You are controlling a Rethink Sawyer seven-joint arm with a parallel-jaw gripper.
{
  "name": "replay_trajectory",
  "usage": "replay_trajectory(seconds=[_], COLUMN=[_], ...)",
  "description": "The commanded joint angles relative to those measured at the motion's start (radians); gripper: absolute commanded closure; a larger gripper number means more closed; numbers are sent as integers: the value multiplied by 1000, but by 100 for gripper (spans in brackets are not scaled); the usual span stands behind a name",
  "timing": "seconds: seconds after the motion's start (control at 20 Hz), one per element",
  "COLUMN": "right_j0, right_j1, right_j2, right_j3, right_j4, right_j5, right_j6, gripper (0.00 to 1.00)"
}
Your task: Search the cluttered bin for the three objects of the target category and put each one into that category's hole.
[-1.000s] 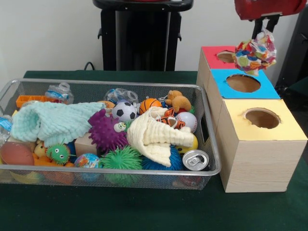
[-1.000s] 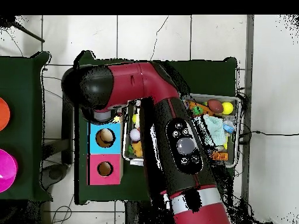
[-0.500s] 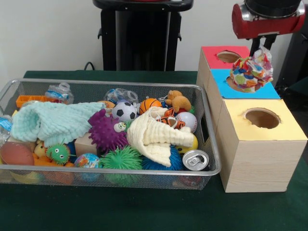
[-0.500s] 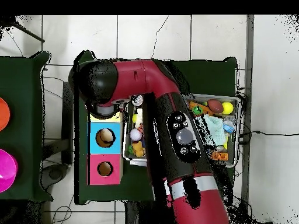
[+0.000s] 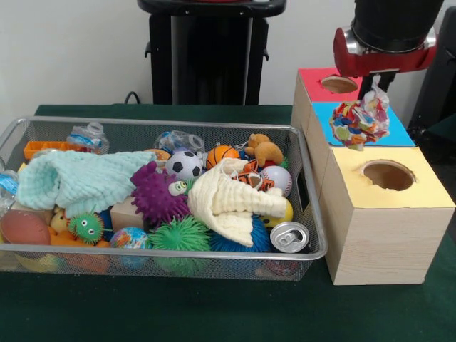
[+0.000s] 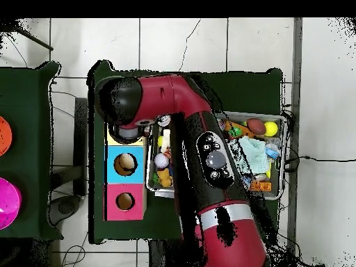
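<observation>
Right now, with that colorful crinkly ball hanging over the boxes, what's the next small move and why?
Probably lower it a little and release: the colorful ball hangs from the gripper over the yellow box, apparently not yet inside it.

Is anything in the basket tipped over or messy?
Yes. A silver can lies tipped in the wire basket's front corner nearest the boxes, its top facing outward. A cream cloth and a mint cloth are draped loosely over the toys. Nothing has spilled outside the basket.
</observation>
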Motion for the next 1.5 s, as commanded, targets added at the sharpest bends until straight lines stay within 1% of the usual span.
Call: replay_trajectory(seconds=[0.05, 0.4, 0.7, 1.1, 1.5], right_j0=[29, 51, 64, 67, 76], right_j1=[62, 108, 130, 142, 149], right_j2=[-43, -46, -63, -76, -86], right_j3=[-49, -124, -141, -133, -144], right_j4=[16, 37, 32, 33, 32], right_j5=[-49, -30, -54, -79, -77], right_j6=[188, 189, 181, 165, 161], gripper=[100, 100, 100, 100, 100])
